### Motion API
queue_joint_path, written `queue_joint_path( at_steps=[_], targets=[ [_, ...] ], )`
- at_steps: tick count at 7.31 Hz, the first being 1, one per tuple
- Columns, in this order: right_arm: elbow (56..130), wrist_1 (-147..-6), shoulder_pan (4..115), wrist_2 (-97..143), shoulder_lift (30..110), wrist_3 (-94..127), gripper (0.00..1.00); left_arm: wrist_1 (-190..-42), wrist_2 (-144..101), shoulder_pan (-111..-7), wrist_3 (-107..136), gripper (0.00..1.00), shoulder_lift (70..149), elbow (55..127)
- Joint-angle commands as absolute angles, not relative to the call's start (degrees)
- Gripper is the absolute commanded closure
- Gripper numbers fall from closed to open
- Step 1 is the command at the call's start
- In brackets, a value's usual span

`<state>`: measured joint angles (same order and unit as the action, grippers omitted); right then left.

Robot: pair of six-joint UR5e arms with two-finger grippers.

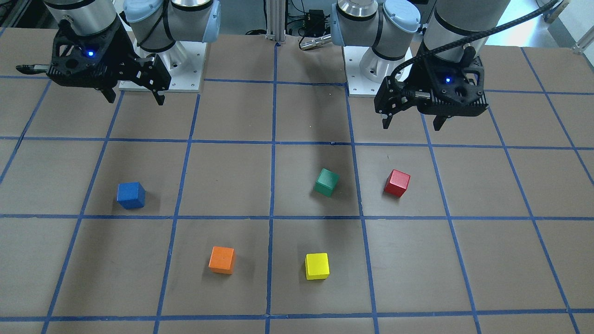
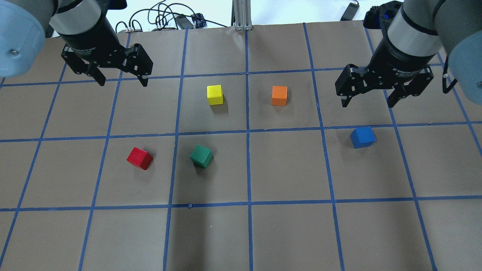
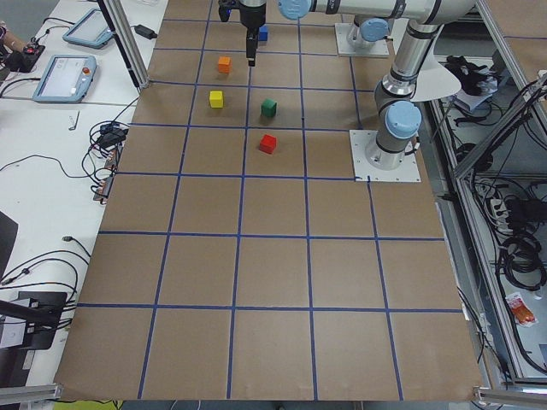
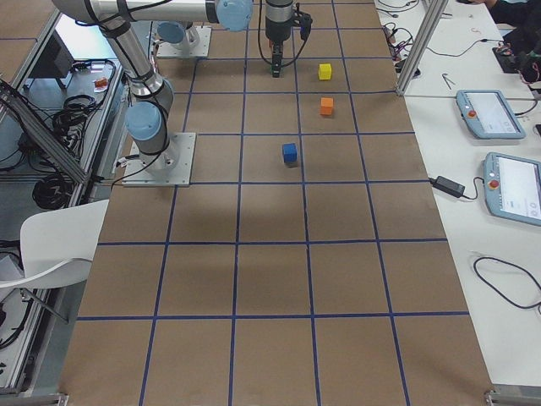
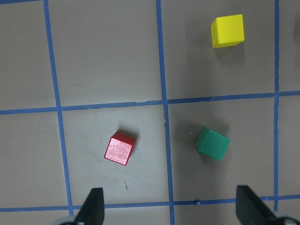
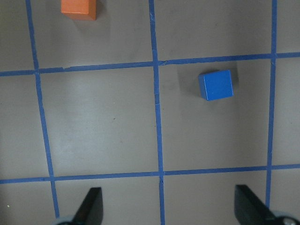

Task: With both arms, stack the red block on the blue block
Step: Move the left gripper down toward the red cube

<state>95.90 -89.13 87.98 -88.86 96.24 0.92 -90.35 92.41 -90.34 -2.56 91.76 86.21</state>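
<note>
The red block (image 2: 139, 158) sits on the table on my left side, and shows in the front view (image 1: 397, 183) and the left wrist view (image 5: 119, 149). The blue block (image 2: 362, 137) sits on my right side, alone, and shows in the front view (image 1: 131, 195) and the right wrist view (image 6: 215, 85). My left gripper (image 2: 123, 82) is open and empty, raised above the table, beyond the red block. My right gripper (image 2: 367, 104) is open and empty, raised just beyond the blue block. The two blocks lie far apart.
A green cube (image 2: 201, 156) lies just right of the red block. A yellow cube (image 2: 215, 94) and an orange cube (image 2: 279, 95) lie farther out near the middle. The brown table (image 2: 293, 233) carries a grid of blue tape lines.
</note>
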Motion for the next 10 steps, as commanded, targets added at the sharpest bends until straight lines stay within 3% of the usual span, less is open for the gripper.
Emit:
queue_joint_path(
  at_steps=[1,5,6,10],
  targets=[
    [95.5,-89.2,88.0,-89.0,96.2,0.8,0.0,-90.6,92.2,-90.4,-2.5,0.0,91.7,86.3],
    [95.5,-89.6,88.1,-88.4,96.2,0.9,0.0,-89.9,92.2,-89.1,-5.8,0.0,94.0,89.1],
    [95.5,-89.3,88.2,-88.2,96.2,0.9,0.0,-88.5,92.2,-87.5,-7.5,0.0,95.3,93.1],
    [92.2,-85.4,87.9,-89.0,96.2,1.1,0.0,-54.4,91.9,-79.2,-16.0,0.0,98.2,119.7]
  ],
)
